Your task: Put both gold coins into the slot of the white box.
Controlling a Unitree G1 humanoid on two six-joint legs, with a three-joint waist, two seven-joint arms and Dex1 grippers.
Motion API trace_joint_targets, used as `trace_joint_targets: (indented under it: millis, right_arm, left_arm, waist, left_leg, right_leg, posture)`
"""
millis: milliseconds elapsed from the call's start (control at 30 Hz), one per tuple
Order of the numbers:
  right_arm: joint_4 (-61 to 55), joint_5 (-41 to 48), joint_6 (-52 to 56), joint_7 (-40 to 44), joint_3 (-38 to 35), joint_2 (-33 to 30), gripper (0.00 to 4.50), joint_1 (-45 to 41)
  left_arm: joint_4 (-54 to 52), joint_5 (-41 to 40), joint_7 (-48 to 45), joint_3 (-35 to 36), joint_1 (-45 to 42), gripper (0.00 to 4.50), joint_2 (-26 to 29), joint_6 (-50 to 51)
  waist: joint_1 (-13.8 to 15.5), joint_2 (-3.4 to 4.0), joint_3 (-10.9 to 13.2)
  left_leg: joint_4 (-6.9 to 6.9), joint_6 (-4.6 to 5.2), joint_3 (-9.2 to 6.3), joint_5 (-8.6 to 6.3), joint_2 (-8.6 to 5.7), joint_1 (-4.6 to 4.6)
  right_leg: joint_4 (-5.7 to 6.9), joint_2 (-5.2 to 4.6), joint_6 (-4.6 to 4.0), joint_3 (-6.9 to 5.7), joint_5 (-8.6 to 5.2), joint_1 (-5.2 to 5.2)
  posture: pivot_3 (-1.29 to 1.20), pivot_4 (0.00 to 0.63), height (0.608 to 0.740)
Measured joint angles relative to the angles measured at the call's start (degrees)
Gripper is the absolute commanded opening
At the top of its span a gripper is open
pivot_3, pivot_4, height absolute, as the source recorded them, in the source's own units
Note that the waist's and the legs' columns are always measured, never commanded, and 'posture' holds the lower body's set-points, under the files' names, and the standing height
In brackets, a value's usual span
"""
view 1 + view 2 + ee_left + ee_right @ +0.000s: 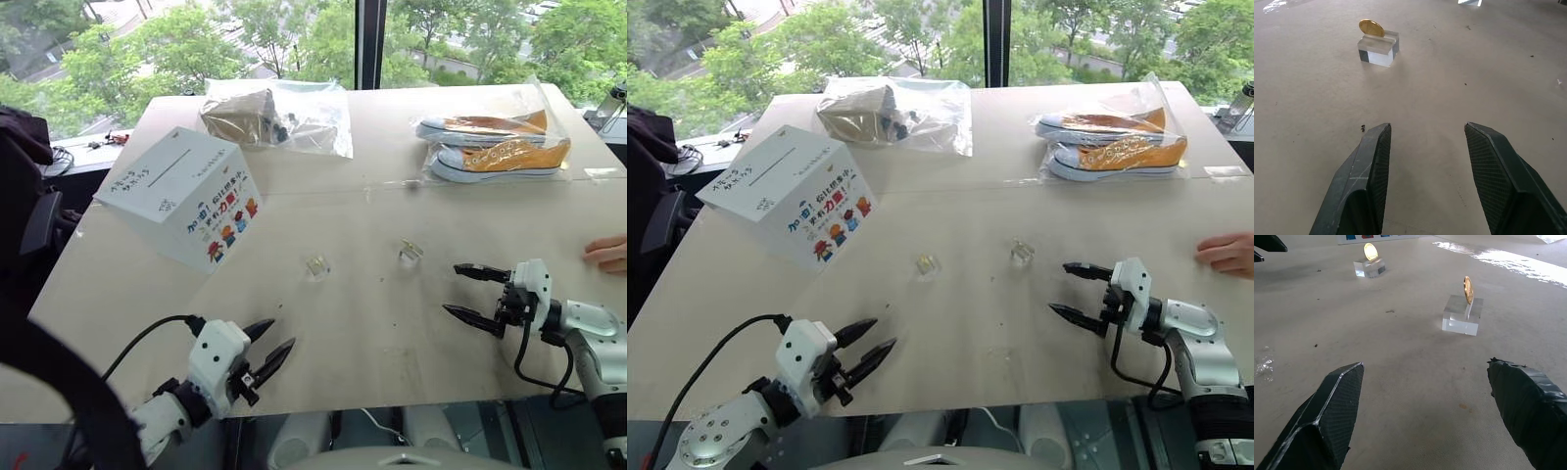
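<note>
Both gold coins (1468, 290) (1370, 251) stand on clear blocks (1463, 316) near the white box (186, 196). The left end effector (266, 353) and the right end effector (468, 293) both gape open, empty.

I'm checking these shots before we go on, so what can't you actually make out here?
- Gold coins: faces unreadable, too small in the head views, edge-on or glaring in the wrist views.
- White box: far sides turned away from the head camera.
- Person's hand: cut by the picture's edge.
- Brown parcel: blurred by its bag.

A white cardboard box (181, 199) with cartoon figures and a dark slot (168, 167) stands on the beige table (372, 323). Two small clear plastic blocks (316, 265) lie between both spread-fingered black grippers (266, 354) (468, 292).
</note>
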Motion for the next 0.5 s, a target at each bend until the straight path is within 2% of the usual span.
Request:
trace_joint_targets:
  millis: [233, 500]
  right_arm:
    - [2.40, -0.69, -3.75, -1.19, 0.00, 2.38, 4.32, -2.63]
    - [2.51, -0.73, -3.98, -1.71, 0.02, 2.61, 4.32, -2.78]
  left_arm:
    - [7.03, 3.75, 0.69, -0.16, -2.01, 2.41, -4.42, -7.75]
    - [8.21, 4.51, 0.49, -0.16, -3.38, 2.41, -5.17, -9.11]
  waist:
    - [0.03, 0.01, 0.00]
    - [0.59, 0.01, 0.00]
  left_leg:
    - [-0.28, 0.00, 0.08, -0.03, 0.07, 0.01]
    - [-0.35, -0.02, 0.08, -0.05, 0.08, -0.01]
  right_leg:
    - [-0.15, 0.05, 0.01, 0.05, 0.01, -0.11]
    - [-0.18, 0.05, 0.01, 0.06, 0.01, -0.16]
  posture:
    - [0.00, 0.150, 0.740]
    - [0.00, 0.150, 0.740]
